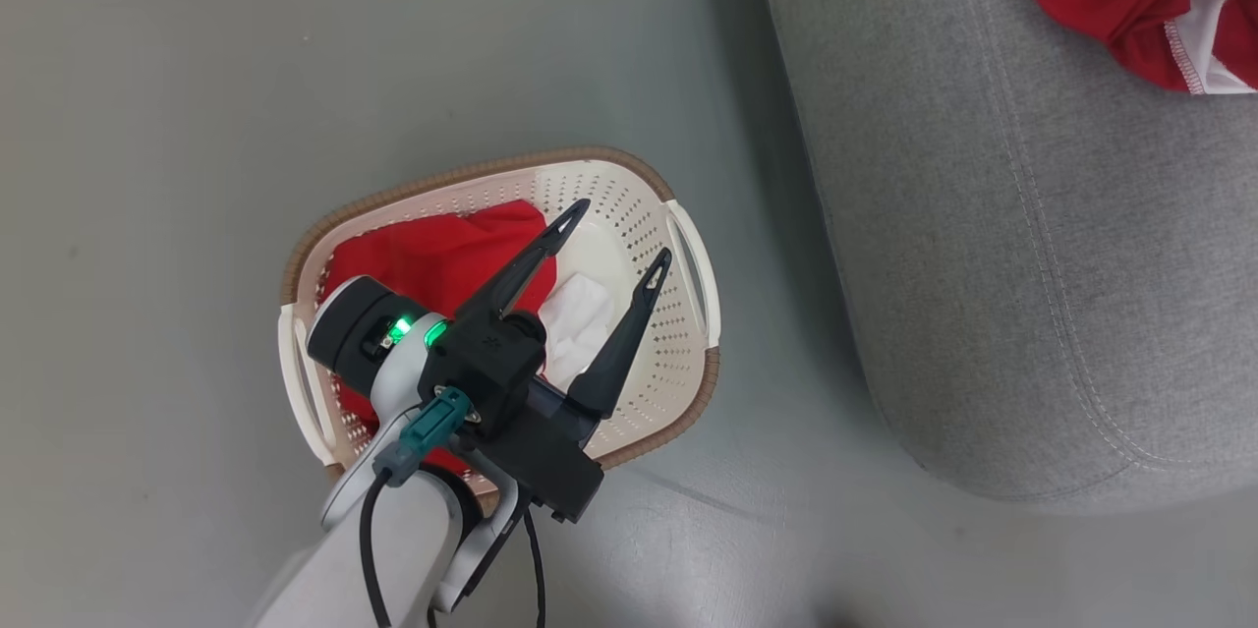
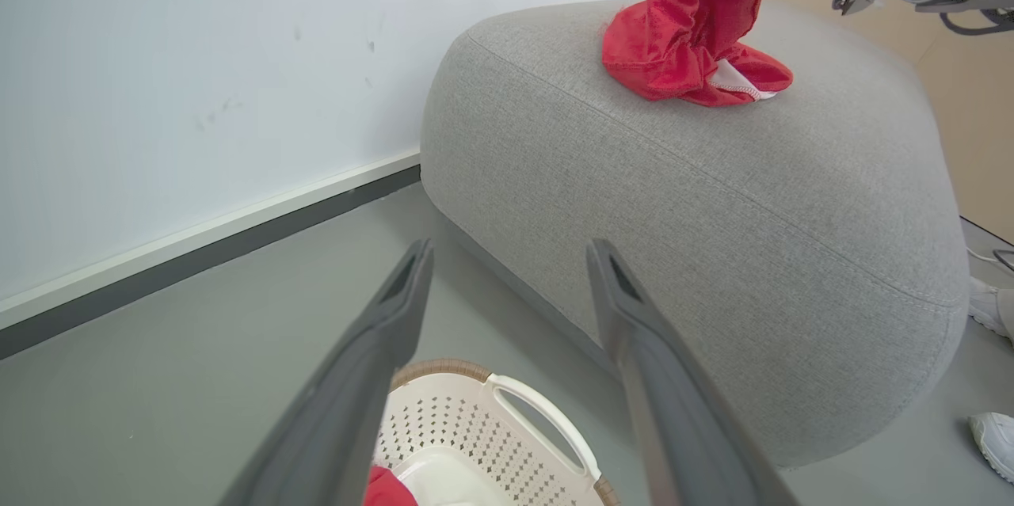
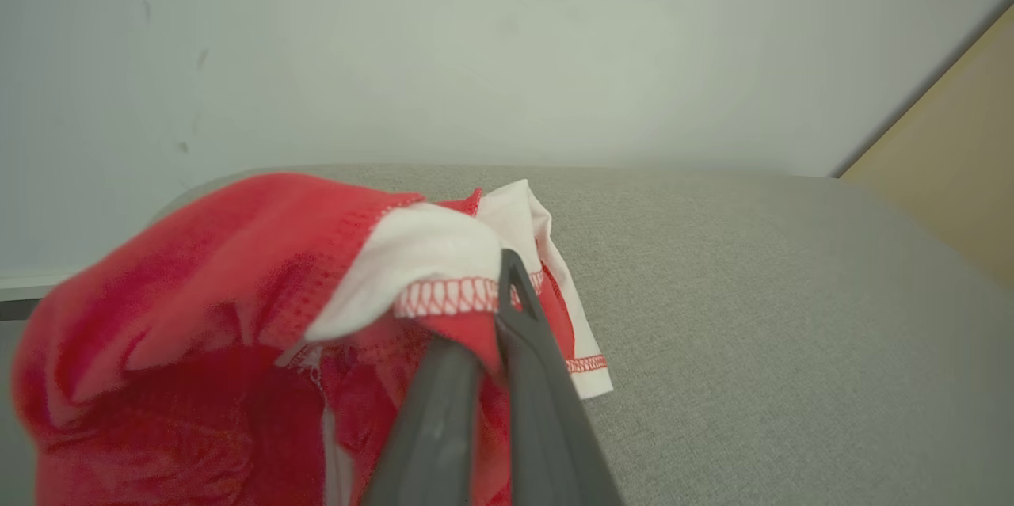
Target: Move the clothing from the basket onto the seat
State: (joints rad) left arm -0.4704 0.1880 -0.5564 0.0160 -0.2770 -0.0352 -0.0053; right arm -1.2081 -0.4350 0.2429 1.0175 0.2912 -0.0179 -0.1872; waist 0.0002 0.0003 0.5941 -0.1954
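Holds left tool (image 1: 621,233) spread just above red garment (image 1: 442,259) in basket (image 1: 629,205); pinches second garment (image 3: 198,268) with right tool (image 3: 485,308), seat (image 1: 983,264) beneath. Likely soft, light, limp: grab bunched fold

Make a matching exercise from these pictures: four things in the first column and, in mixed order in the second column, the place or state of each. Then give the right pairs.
Column A
1. left gripper
2. right gripper
3. basket
4. seat

Column B
a. stands on the floor
b. shut on a red garment
c. grey woven fabric, rounded edges
d. open, above the basket

Right pairs: 1-d, 2-b, 3-a, 4-c
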